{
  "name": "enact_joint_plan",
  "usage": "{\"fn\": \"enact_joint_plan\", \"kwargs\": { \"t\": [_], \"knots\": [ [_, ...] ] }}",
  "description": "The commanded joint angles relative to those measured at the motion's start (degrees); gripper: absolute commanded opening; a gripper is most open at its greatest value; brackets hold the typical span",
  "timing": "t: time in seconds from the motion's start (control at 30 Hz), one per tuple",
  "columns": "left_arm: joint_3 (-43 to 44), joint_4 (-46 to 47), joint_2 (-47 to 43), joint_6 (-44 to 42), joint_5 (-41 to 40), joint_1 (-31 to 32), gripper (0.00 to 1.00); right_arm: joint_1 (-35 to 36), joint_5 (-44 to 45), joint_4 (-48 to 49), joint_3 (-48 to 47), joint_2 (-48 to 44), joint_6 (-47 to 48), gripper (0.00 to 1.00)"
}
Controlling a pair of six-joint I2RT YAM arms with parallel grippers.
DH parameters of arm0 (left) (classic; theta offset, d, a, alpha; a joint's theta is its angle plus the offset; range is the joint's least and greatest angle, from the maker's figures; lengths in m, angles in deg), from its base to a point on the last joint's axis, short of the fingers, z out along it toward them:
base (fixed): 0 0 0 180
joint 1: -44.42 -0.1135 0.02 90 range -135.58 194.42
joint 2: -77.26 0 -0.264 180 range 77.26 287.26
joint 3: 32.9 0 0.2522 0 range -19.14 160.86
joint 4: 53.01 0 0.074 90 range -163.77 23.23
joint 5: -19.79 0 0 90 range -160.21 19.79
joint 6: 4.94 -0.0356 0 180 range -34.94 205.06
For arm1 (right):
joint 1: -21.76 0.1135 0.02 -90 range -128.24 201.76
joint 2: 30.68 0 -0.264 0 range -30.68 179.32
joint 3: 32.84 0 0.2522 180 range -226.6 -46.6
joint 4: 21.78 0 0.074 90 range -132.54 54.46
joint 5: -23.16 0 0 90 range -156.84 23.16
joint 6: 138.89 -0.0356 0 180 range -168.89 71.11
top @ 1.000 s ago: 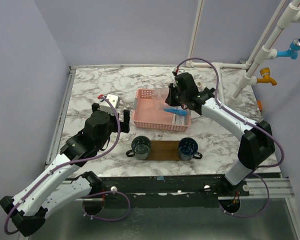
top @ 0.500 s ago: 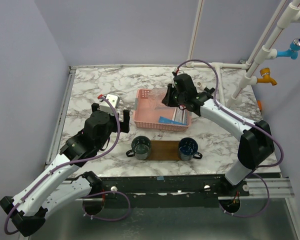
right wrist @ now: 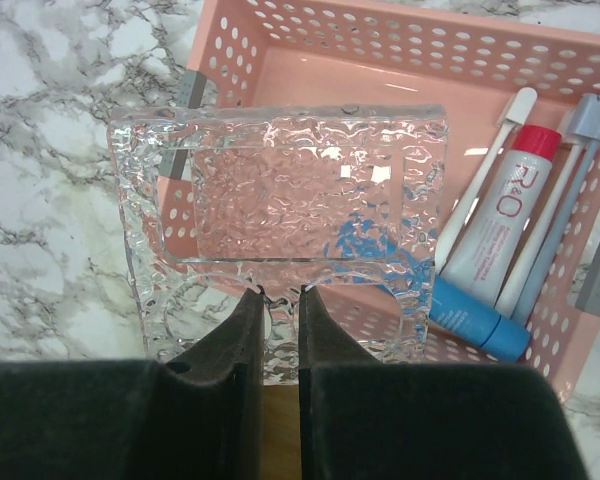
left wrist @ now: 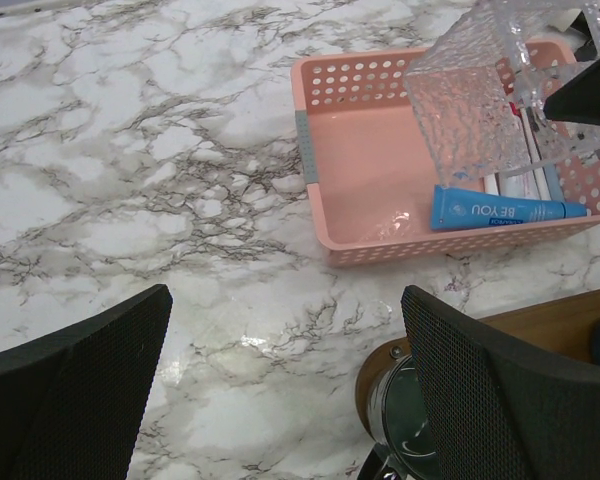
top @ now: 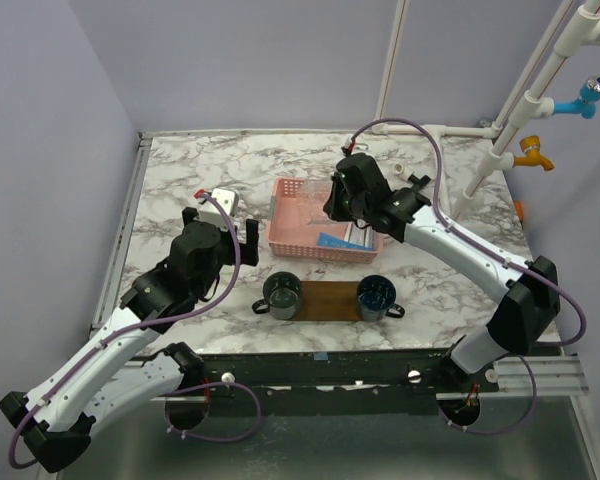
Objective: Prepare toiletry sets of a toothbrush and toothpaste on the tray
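My right gripper (right wrist: pixel 278 295) is shut on the rim of a clear textured plastic box (right wrist: pixel 280 190) and holds it above the pink basket (right wrist: pixel 400 40). In the basket's right part lie the white toothpaste (right wrist: pixel 505 215) with a red cap and a white toothbrush (right wrist: pixel 480 180) beside it. The brown tray (top: pixel 328 299) lies near the front edge with a metal cup at each end. My left gripper (left wrist: pixel 285 300) is open and empty, above the marble left of the tray. In the top view the right gripper (top: pixel 342 205) is over the basket (top: pixel 298 243).
A blue tube (right wrist: pixel 475 320) lies along the basket's near wall. Grey-handled brushes (right wrist: pixel 580 130) lie at the basket's right side. Two metal cups (top: pixel 281 293) (top: pixel 376 296) stand on the tray's ends. White pipes (top: pixel 520 110) rise at the back right.
My right gripper has shifted a little left over the basket with the clear box. The blue tube, tilted under the box a second ago, now lies flat in the basket. The left arm is still.
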Motion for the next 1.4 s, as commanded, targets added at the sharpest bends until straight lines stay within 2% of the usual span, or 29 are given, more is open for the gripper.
{"fn": "enact_joint_plan", "kwargs": {
  "t": [0.0,0.37,0.63,0.87,1.13,1.37],
  "knots": [
    [0.3,-1.2,-0.5,1.6,-2.6,-0.3,0.96,2.8,7.1,-4.8,-2.5,-2.6,-3.5,0.00],
    [0.8,-2.9,-1.1,3.5,-7.2,-0.3,0.97,12.8,18.8,-16.6,-6.1,-3.4,-10.2,0.00],
    [1.1,-3.7,-1.2,4.5,-7.5,-0.3,0.96,20.4,25.4,-23.0,-4.2,-5.2,-18.2,0.00],
    [1.1,-4.0,-1.2,4.8,-7.5,-0.3,0.96,25.9,28.0,-26.0,-1.7,-6.1,-24.9,0.00],
    [1.1,-4.2,-1.2,5.0,-8.1,-0.2,0.96,28.9,30.8,-30.0,0.1,-6.6,-31.6,0.00],
    [1.1,-4.2,-1.0,5.1,-8.1,-0.3,0.96,30.5,31.0,-31.8,0.3,-6.5,-33.8,0.00]
  ]
}}
